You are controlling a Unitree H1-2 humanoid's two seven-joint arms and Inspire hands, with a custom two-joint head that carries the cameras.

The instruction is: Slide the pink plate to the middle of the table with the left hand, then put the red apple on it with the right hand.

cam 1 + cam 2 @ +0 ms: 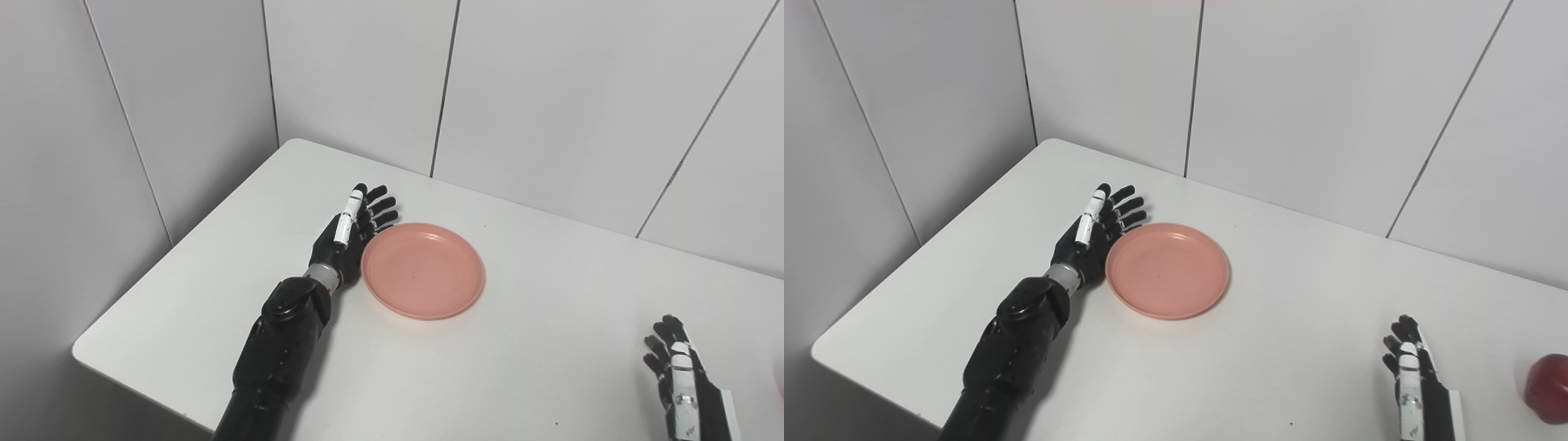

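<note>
Left hand point(354, 229) flat, fingers spread, pressed against left rim of round pink plastic plate point(423, 270) on white desk point(539, 343). Right hand point(1415, 376) empty, fingers apart, near shiny red apple point(1547, 388) at right edge.

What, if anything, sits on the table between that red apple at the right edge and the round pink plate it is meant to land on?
Only the robot's own right hand. It rests open on the white table between the red apple and the round pink plate. The plate holds nothing, and the left hand stands open at its far left rim.

The plate point(1167, 270) lies on the table point(1274, 367), left of the apple point(1547, 387) at the right edge.
</note>
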